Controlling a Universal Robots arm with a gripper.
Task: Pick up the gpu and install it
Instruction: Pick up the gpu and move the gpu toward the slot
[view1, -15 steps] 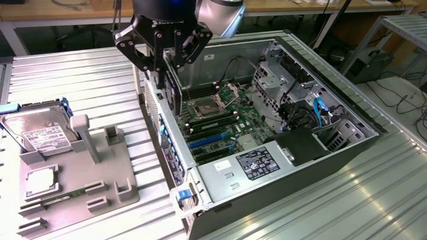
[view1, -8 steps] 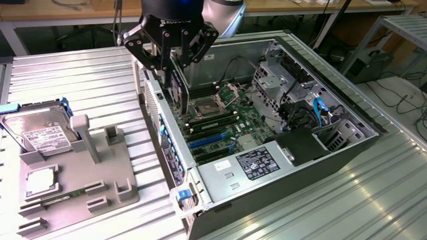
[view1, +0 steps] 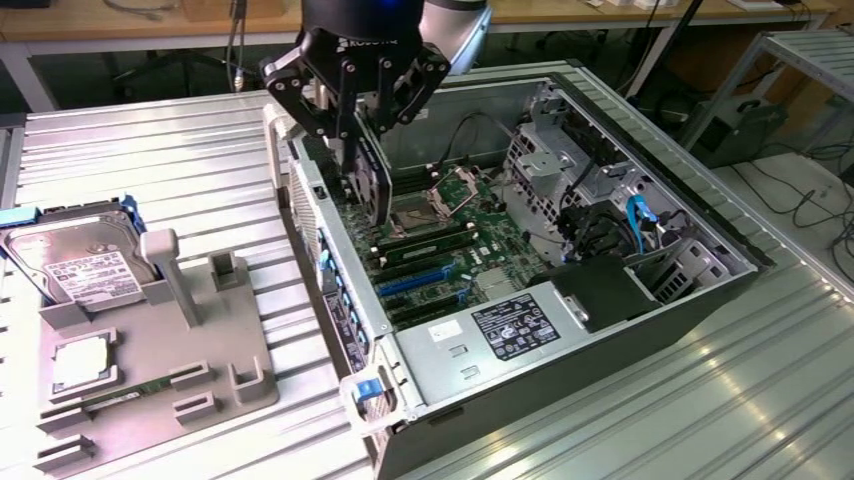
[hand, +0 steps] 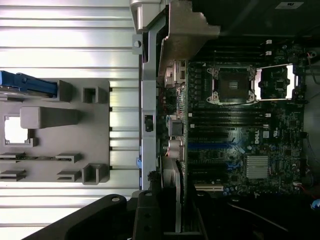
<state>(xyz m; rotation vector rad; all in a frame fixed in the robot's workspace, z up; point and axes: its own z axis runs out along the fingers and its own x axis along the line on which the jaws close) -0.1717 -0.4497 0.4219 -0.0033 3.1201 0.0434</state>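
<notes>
Gripper marked Robotiq, clamped on gpu, Dell motherboard

Looks like a robotics lab or workshop: ribbed metal desk, opened computer case, grey parts fixture, wooden workbenches with cables behind.

Ribbed metal table carries grey tray and open computer case.
</notes>
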